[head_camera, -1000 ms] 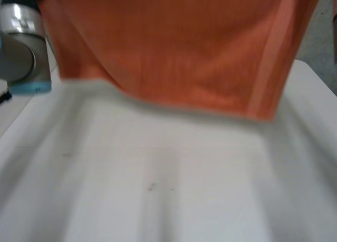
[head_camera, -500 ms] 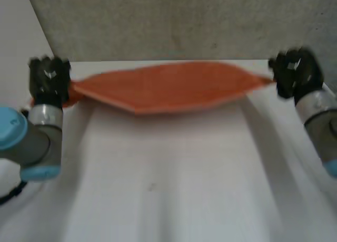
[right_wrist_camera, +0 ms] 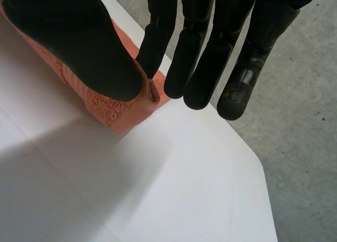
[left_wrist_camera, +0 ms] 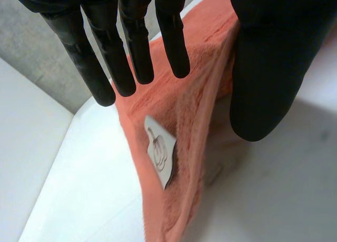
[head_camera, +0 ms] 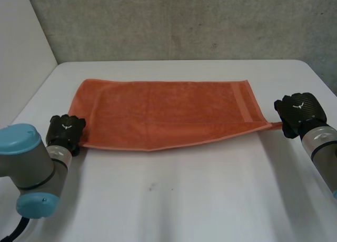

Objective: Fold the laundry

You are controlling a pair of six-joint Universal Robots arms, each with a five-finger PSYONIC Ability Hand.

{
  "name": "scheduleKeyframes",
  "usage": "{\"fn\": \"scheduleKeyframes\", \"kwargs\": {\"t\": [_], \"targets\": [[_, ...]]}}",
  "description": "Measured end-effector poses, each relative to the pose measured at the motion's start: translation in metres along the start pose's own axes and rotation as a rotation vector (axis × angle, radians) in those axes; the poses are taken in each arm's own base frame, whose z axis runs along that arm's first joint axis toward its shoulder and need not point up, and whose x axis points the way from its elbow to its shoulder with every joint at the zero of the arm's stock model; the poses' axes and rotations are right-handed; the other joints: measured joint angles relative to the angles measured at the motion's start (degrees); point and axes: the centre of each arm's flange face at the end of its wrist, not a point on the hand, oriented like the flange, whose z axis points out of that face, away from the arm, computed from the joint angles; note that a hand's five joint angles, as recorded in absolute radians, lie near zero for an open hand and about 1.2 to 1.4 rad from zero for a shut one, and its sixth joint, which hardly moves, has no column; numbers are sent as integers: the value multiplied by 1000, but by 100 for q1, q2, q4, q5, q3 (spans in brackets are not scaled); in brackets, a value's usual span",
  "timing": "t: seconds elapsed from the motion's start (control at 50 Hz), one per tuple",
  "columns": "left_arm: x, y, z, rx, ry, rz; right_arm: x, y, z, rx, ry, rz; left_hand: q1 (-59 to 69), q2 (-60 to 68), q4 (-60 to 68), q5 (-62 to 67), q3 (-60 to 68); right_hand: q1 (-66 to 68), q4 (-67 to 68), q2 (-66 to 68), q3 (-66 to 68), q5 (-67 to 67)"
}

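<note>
Towel (head_camera: 163, 113) flat on table (head_camera: 184, 200); left hand (head_camera: 64, 129) pinches near-left corner, right hand (head_camera: 299, 111) pinches near-right corner.

Towel (head_camera: 168, 113) — now flat on table (head_camera: 184, 200)

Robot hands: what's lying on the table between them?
Head view: an orange towel lies spread on the white table, reaching from the left hand to the right hand.

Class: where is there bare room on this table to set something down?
Widest free patch: white table this side of the orange towel, between left hand and right hand. A narrower strip lies beyond the towel, by the wall. Crowded: the towel's near corners, at the hands.
</note>
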Motion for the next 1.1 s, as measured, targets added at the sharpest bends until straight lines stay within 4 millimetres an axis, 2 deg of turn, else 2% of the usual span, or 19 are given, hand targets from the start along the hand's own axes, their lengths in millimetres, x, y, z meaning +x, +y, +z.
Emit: {"fn": "scheduleKeyframes", "kwargs": {"t": [0.06,0.24,0.4,0.52,0.7,0.72,0.74,0.86,0.96,1.04,1.1], "targets": [[-6,4,2,-15,-20,-5,1,2,0,-2,-3,0,-284,-280,-295,-293,-283,0,0,1,0,-2],[-21,8,4,-37,-78,-17,4,5,1,-8,-1,3,-161,-125,-147,-142,-135,0,0,0,0,-2],[-27,3,-1,-26,-95,-28,5,6,0,-16,-2,5,2591,2582,2532,2540,2572,0,0,0,0,-2],[-32,-4,-12,-13,-103,-32,1,8,-6,-65,-41,5,2961,3144,3132,3078,3135,0,0,0,0,-2],[-46,-10,-47,-79,-107,-24,8,14,-33,-252,-145,-70,3093,3332,3321,3236,3318,0,0,0,0,-2],[-50,-11,-59,-127,-96,-23,13,15,-43,-306,-176,-104,3095,3336,3324,3236,3320,0,0,0,0,-2],[-50,-11,-59,-127,-96,-23,13,15,-43,-306,-176,-104,3095,3336,3324,3236,3320,0,0,0,0,-2],[-55,-12,-105,-356,9,-29,30,15,-82,-490,-319,-246,3121,3345,3330,3236,3334,0,0,0,0,-2],[-56,-18,-119,-415,55,-31,39,11,-92,-510,-355,-314,3121,3346,3331,3264,3334,0,0,0,0,-2],[-57,-23,-113,-390,53,-30,46,7,-86,-469,-316,-341,3122,3346,3331,3264,3336,0,0,0,0,-2],[-57,-26,-92,-337,43,-27,49,8,-68,-413,-260,-329,3154,3347,3331,3264,3338,0,0,0,0,-2]]}}
